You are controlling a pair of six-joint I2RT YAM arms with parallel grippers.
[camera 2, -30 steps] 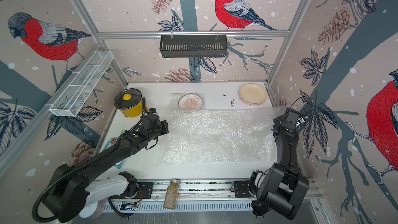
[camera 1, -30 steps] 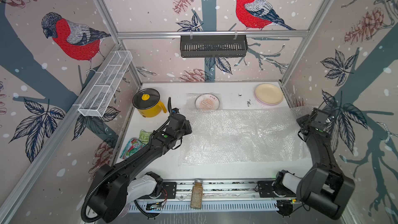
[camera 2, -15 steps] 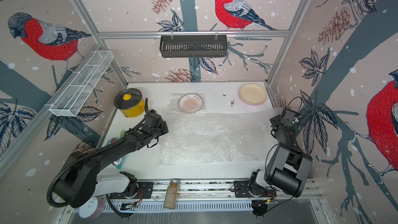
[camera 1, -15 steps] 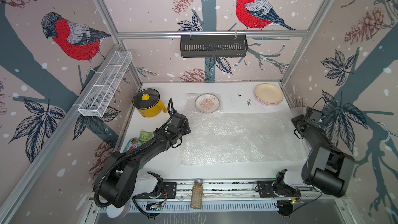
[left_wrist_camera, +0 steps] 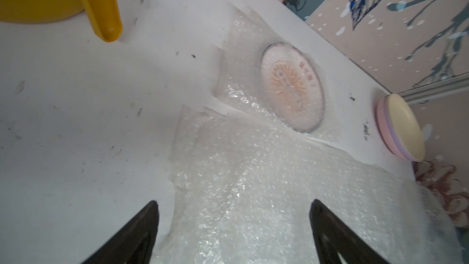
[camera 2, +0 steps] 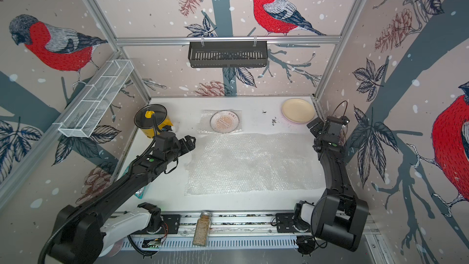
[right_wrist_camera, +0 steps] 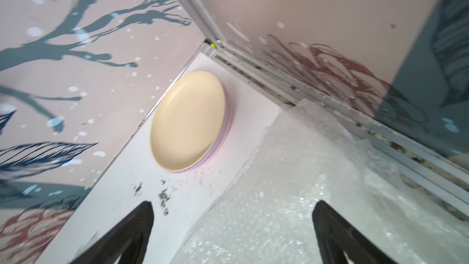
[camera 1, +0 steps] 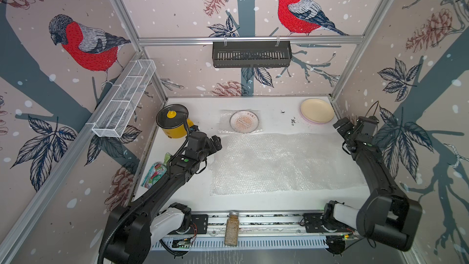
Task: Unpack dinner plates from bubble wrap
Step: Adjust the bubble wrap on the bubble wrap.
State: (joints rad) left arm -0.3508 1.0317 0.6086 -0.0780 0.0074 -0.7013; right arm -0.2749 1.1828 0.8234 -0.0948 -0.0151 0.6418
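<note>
A large sheet of bubble wrap (camera 1: 286,163) (camera 2: 253,166) lies spread flat across the middle of the table. My left gripper (camera 1: 215,143) (left_wrist_camera: 234,202) hangs open over its far left corner, holding nothing. Over the far right corner my right gripper (camera 1: 341,126) (right_wrist_camera: 233,203) is open and empty too. Three dinner plates (camera 1: 317,110) (right_wrist_camera: 187,120) are stacked in the back right corner, cream on top of lilac and pink. A white plate with an orange sunburst (camera 1: 244,122) (left_wrist_camera: 291,87) rests at the back middle under a smaller piece of wrap (left_wrist_camera: 236,54).
A yellow pot with a black lid (camera 1: 172,123) stands back left, its handle (left_wrist_camera: 101,3) close to my left gripper. Snack bags (camera 1: 154,173) lie by the left wall. A spice jar (camera 1: 231,229) lies on the front rail. Dark crumbs (camera 1: 293,121) dot the table near the plate stack.
Both grippers went from shut to open, letting go of the large sheet's far corners. The sheet has settled flat. The right gripper has shifted slightly toward the back.
</note>
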